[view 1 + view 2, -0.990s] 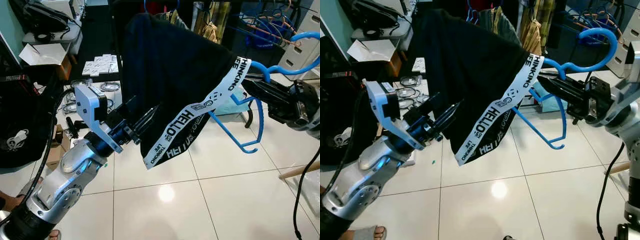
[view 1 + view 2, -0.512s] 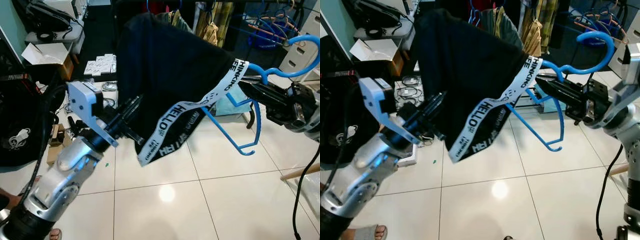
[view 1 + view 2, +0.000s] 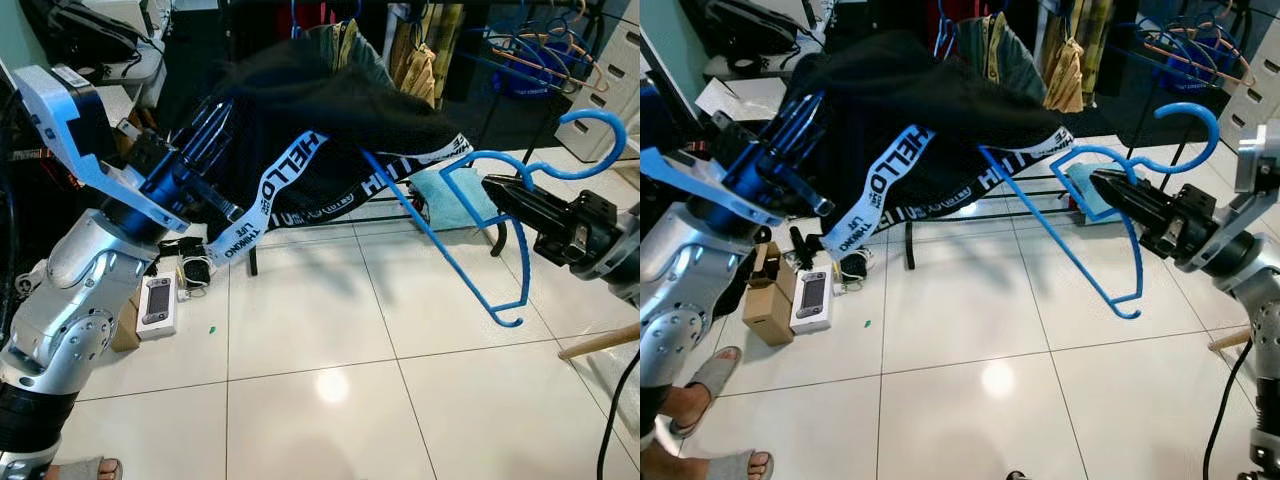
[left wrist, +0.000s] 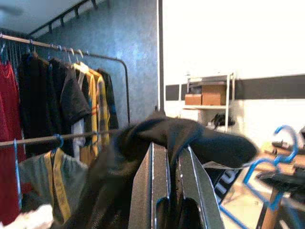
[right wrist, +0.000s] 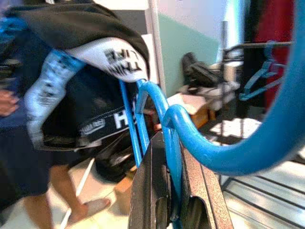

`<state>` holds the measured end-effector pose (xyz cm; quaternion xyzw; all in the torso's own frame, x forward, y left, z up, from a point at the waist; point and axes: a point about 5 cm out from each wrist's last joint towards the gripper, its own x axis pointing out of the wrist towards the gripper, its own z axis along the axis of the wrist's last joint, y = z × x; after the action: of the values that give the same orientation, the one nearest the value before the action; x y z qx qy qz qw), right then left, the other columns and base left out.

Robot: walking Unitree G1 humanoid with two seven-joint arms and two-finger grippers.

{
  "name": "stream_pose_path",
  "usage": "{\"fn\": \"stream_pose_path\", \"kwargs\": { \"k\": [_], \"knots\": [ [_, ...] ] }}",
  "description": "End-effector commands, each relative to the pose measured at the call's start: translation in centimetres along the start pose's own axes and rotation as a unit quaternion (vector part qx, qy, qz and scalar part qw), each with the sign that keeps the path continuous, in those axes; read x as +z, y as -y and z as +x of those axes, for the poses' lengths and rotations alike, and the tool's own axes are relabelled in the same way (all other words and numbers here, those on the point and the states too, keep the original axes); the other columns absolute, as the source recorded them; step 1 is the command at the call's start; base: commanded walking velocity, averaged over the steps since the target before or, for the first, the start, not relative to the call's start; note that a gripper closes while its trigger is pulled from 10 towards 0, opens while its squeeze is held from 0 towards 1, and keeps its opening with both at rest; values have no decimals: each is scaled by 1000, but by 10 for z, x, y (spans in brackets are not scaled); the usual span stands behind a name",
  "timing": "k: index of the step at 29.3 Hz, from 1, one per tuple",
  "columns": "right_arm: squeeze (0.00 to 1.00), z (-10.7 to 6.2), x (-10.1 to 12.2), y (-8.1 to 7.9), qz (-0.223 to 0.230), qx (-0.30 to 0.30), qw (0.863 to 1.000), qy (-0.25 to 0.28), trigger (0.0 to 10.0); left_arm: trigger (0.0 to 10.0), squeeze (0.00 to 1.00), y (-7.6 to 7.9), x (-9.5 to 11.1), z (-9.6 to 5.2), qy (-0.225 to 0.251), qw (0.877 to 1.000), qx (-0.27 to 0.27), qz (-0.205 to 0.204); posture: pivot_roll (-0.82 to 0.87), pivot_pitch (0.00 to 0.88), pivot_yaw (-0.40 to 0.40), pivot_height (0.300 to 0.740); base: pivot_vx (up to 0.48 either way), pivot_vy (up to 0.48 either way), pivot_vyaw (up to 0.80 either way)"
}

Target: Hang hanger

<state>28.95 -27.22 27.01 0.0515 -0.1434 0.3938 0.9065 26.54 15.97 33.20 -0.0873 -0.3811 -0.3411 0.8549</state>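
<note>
hanger (image 3: 470, 215) | your right gripper (image 3: 505, 195) clamps its neck, hook up at right | left gripper (image 3: 200, 135) pinches black garment (image 3: 330, 110) | clothes rail (image 4: 71, 136) lies far, beyond garment | right arm nearer hook

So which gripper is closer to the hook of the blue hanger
Right. The right gripper is shut on the blue hanger just below its hook. The left gripper grips the black garment at the far end.

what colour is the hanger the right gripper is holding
Blue. The hanger shows best in the left eye view, clamped in the right gripper.
</note>
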Motion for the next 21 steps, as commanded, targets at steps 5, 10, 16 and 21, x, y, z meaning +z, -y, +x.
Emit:
{"fn": "stream_pose_path", "kwargs": {
  "k": [5,10,16,21],
  "knots": [
    [0,-4,-3,20,-3,-73,997,15,10000,0,0,4,20,6,31,999,-21,2,5,130,5,740,0,0,0],
    [0,-5,-4,30,1,-109,994,23,10000,0,0,3,25,5,40,999,-17,-10,7,135,4,740,0,0,0],
    [0,-5,2,39,16,-154,986,68,10000,0,0,11,24,-1,38,997,-42,-50,8,137,5,740,0,0,0],
    [0,2,12,36,28,-142,984,106,10000,1098,0,27,11,-12,14,989,-89,-117,4,140,3,740,0,0,0]
  ]
}}
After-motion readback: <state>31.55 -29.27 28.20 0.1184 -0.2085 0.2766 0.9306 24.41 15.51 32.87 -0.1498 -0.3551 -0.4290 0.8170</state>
